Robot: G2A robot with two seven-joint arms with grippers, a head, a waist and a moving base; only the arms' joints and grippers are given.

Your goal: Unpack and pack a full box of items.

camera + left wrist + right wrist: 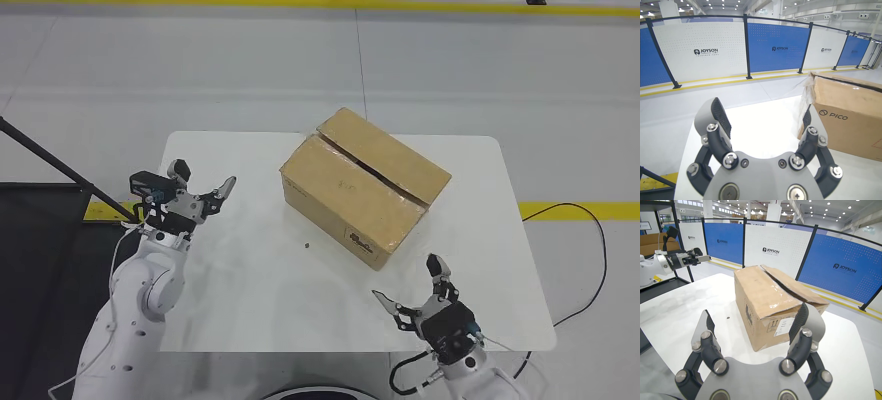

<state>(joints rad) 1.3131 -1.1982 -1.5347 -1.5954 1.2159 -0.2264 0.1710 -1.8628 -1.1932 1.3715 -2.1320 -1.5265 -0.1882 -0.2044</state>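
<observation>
A brown cardboard box (365, 185) stands turned at an angle on the white table (250, 290), its top flaps down with a dark seam between them and clear tape at the ends. My left gripper (203, 178) hovers open at the table's left edge, apart from the box (846, 117). My right gripper (412, 280) is open near the front edge, a short way from the box's near corner (762, 306). In the left wrist view my left gripper (763, 109) holds nothing. My right gripper (755, 321) is also empty, with the left gripper (704, 257) far off.
A small dark speck (306, 241) lies on the table in front of the box. A black stand's bar (60, 165) runs off the table's left side. Blue and white fence panels (772, 249) ring the floor beyond. A cable (590, 260) lies on the floor at right.
</observation>
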